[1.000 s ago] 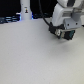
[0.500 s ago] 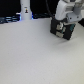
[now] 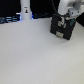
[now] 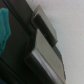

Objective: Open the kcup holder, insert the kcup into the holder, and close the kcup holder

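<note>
Exterior view: kcup holder [image 3: 63, 27] sits on the white worktop [image 3: 35, 55], far side toward the exterior view's right. Arm hangs directly over it; gripper [image 3: 64, 21] at the holder's top. Gripper spread or pressed together: cannot tell, too blurred. White bottle-like object [image 3: 25, 10] stands well apart, toward the exterior view's left. Wrist view: pale blurred fingers [image 4: 47, 50] against dark surface; teal patch [image 4: 4, 30] at edge. Kcup not discernible.

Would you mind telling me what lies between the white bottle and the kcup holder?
Nothing: in the exterior view, only bare table separates the bottle from the holder.

A pale tabletop [image 3: 35, 55] fills the scene, dark background [image 3: 10, 7] behind.
</note>
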